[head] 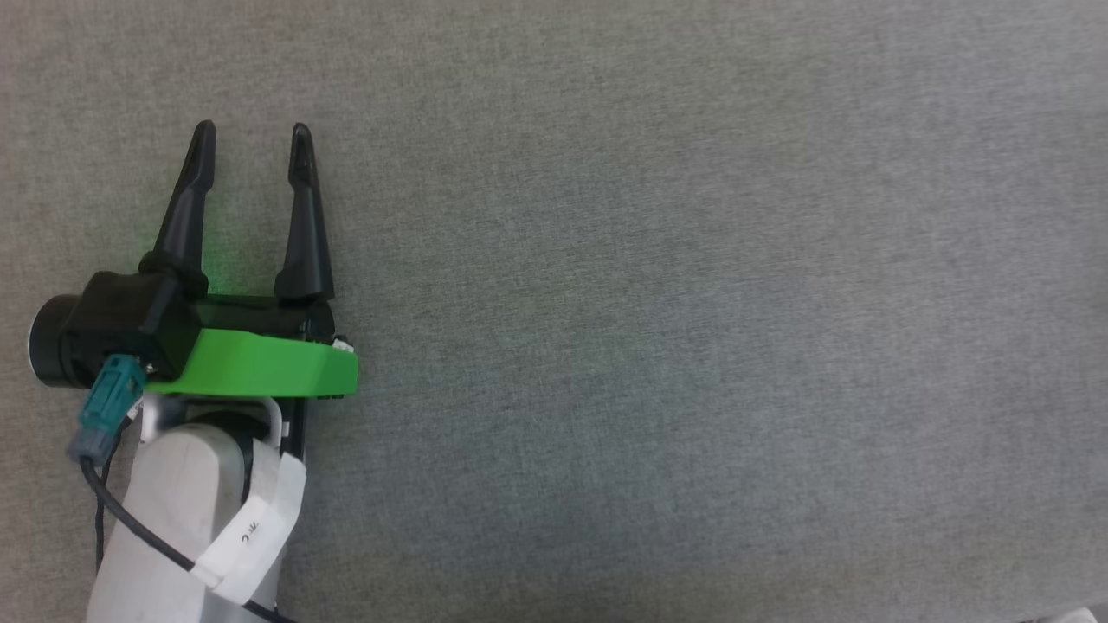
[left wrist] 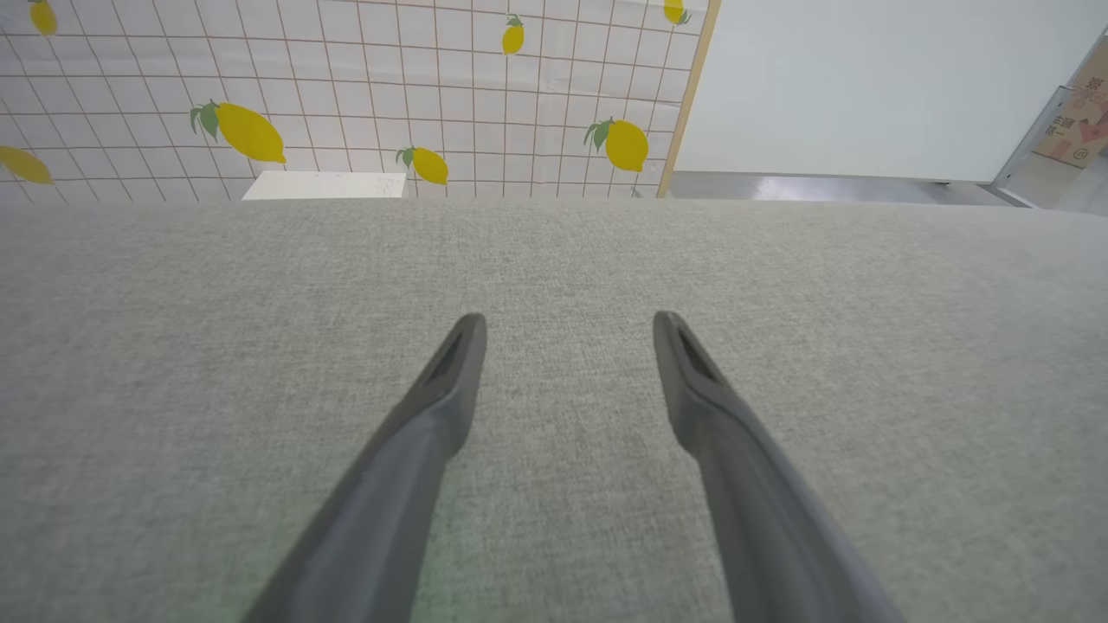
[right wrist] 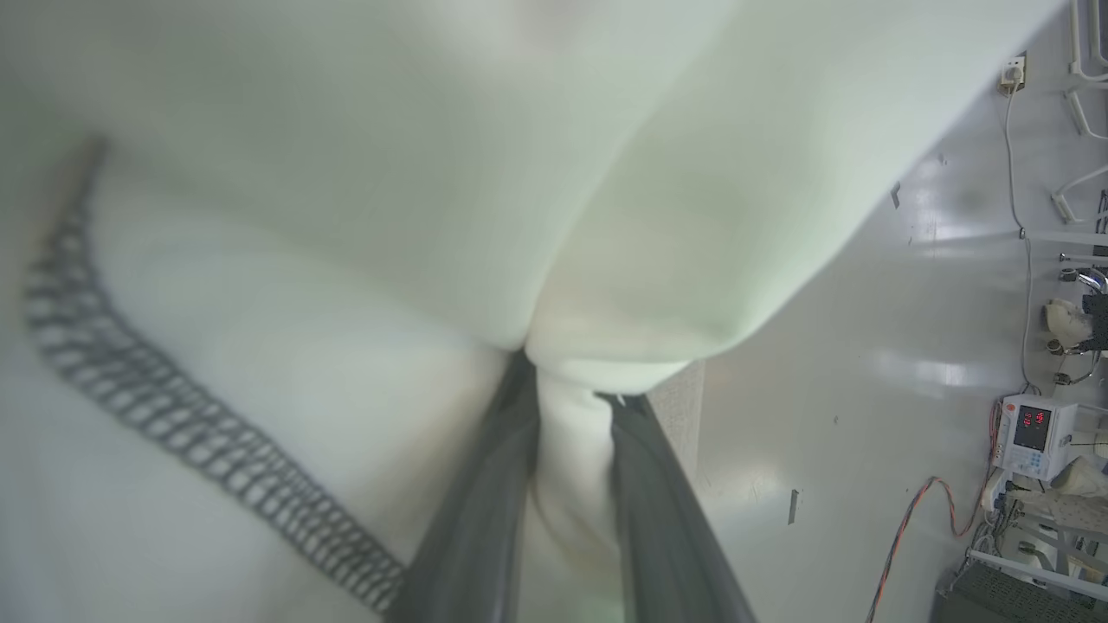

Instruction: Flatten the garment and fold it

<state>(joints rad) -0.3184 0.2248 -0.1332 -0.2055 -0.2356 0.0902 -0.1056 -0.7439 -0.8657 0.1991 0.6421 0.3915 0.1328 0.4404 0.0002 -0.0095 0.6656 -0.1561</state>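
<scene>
Fingers of the left gripper [head: 251, 143] spread wide and empty over the grey fabric counter [head: 692, 303], right gripper [right wrist: 567, 385] fingers pinched on a fold of the white garment [right wrist: 303, 216], grey seam stitching [right wrist: 173, 433] draped close alongside

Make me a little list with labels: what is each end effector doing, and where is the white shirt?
garment: white knit shirt, bunched up close in the right wrist view
seam: grey stitching running across the cloth
right end effector: shut on a fold of the garment
left end effector: open, holding nothing, over the grey fabric surface
background: lemon-print tiled wall beyond the surface's far edge
</scene>
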